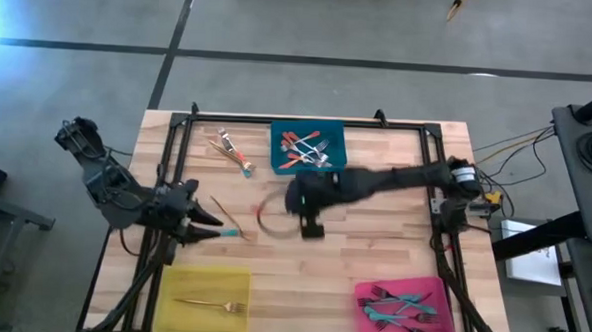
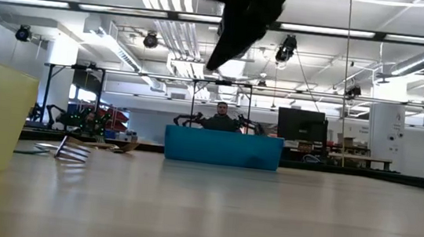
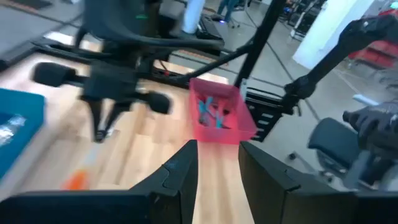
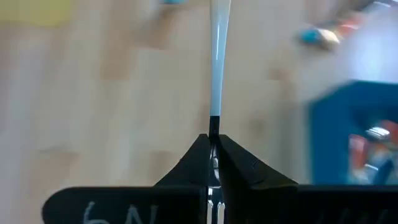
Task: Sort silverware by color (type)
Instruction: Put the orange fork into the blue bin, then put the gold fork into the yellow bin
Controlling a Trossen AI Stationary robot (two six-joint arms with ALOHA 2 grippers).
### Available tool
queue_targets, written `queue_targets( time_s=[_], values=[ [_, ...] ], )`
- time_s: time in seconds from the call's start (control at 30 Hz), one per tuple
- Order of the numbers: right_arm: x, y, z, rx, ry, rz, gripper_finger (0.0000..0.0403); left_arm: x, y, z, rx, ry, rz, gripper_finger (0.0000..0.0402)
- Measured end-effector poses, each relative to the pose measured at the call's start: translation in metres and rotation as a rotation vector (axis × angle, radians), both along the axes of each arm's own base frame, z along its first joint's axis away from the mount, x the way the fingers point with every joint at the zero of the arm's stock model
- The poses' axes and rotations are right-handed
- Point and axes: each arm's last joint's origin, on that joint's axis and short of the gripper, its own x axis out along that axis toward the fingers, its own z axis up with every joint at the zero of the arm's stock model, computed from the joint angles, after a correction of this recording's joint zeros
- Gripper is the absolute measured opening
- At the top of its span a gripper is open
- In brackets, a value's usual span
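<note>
My right gripper [image 4: 213, 138] is over the table's middle [image 1: 311, 225], shut on a thin silver fork with an orange handle [image 4: 217, 62]. In the low view it hangs high above the tabletop [image 2: 240, 35]. My left gripper [image 3: 217, 168] waits at the table's left side [image 1: 213, 225], open, with nothing between its fingers. A blue bin [image 1: 277, 135] at the far edge holds red-orange forks. A pink bin [image 1: 441, 292] at the near right holds teal forks. One gold fork [image 1: 215, 305] lies in a yellow bin [image 1: 171, 281] at the near left. My right gripper pinches the fork between its two fingers at its metal end. The fork lies along the fingers, and its handle sticks out past the fingertips. It is lifted clear of the table.
Two loose forks [image 1: 234, 151] lie on the wood left of the blue bin. A thin gold fork lies just off my left gripper's tips. A black frame rail [image 1: 308, 122] runs round the table's far and side edges. Bare wood lies between the yellow and pink bins.
</note>
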Motion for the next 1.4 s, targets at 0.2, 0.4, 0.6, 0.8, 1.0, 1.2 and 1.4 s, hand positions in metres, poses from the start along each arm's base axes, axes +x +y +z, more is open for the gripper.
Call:
queue_targets(
  time_s=[0.2, 0.4, 0.6, 0.8, 1.0, 1.2, 1.4],
  values=[
    [-0.004, -0.1, -0.004, -0.064, -0.009, -0.16, 0.0009, -0.009, 0.013, 0.006, 0.099, -0.058, 0.123, 0.0099],
    [-0.025, -0.185, -0.032, 0.043, 0.053, -0.278, 0.0009, -0.017, 0.026, 0.012, 0.132, -0.119, 0.336, 0.0099],
    [-0.041, -0.221, -0.047, 0.167, 0.08, -0.458, 0.0016, -0.024, 0.036, 0.016, 0.126, -0.166, 0.524, 0.0099],
    [-0.054, -0.235, -0.049, 0.311, 0.083, -0.481, 0.0043, -0.027, 0.041, 0.013, 0.095, -0.193, 0.691, 0.0099],
    [-0.056, -0.237, -0.048, 0.418, 0.05, -0.433, 0.0065, -0.033, 0.045, -0.01, -0.105, -0.086, 0.656, 0.0099],
    [-0.058, -0.235, -0.044, 0.48, 0.056, -0.493, 0.009, -0.043, 0.044, -0.043, -0.322, 0.391, 0.548, 0.0099],
    [-0.062, -0.219, -0.019, 0.567, 0.008, -0.441, 0.0102, -0.045, 0.038, -0.064, -0.273, 0.658, 0.441, 0.0099]
  ],
)
